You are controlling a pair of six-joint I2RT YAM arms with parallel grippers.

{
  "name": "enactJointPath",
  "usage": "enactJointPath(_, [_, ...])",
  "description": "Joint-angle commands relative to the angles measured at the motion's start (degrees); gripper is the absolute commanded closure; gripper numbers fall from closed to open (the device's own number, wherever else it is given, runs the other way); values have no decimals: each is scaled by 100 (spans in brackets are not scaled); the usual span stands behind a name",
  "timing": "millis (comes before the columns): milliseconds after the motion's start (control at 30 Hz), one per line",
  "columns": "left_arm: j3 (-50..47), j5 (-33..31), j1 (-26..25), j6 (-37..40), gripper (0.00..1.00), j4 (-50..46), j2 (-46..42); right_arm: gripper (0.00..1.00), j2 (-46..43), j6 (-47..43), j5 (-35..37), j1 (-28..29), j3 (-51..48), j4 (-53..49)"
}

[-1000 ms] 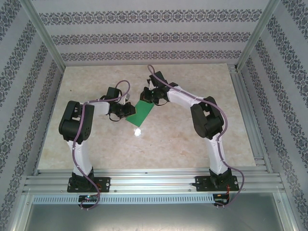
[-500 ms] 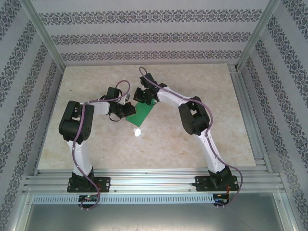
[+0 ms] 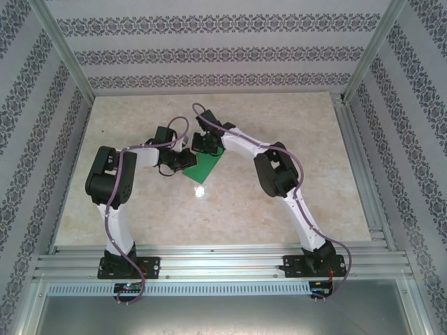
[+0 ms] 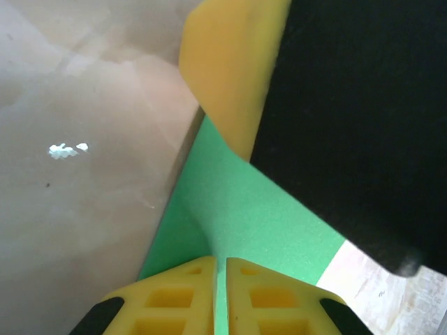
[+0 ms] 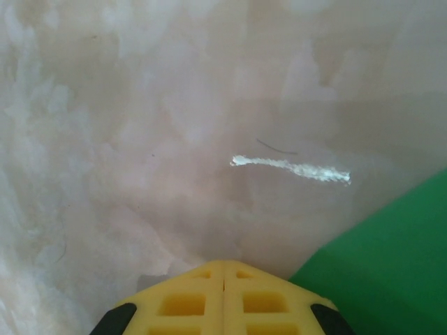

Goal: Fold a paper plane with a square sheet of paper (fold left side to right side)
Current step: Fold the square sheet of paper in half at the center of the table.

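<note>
One second took the right pincer (image 5: 223, 269), shut empty, leftward off the green paper (image 5: 391, 258). The left pincer (image 4: 220, 269) clamped it; the crease looked pressed.

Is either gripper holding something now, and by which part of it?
The left gripper pinches the green sheet of paper at its left edge, between shut fingers. The right gripper is shut on nothing, beside the sheet.

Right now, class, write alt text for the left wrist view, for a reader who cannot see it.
The left hand, its yellow fingers closed together at the bottom edge, pinches a green sheet of paper that runs up over a pale marbled table. The right arm's yellow finger and black housing loom at upper right.
</note>
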Motion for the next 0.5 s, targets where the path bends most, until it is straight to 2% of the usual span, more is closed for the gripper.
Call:
enactJointPath(0, [-233, -624, -39, 207, 86, -456, 294, 95, 150, -273, 292, 32, 216, -268])
enactJointPath(233, [-264, -676, -37, 258, 86, -514, 310, 94, 165, -517, 349, -135, 302, -381])
enactJointPath(467, [-279, -702, -41, 272, 86, -526, 310, 94, 315, -925, 562, -181, 731, -958])
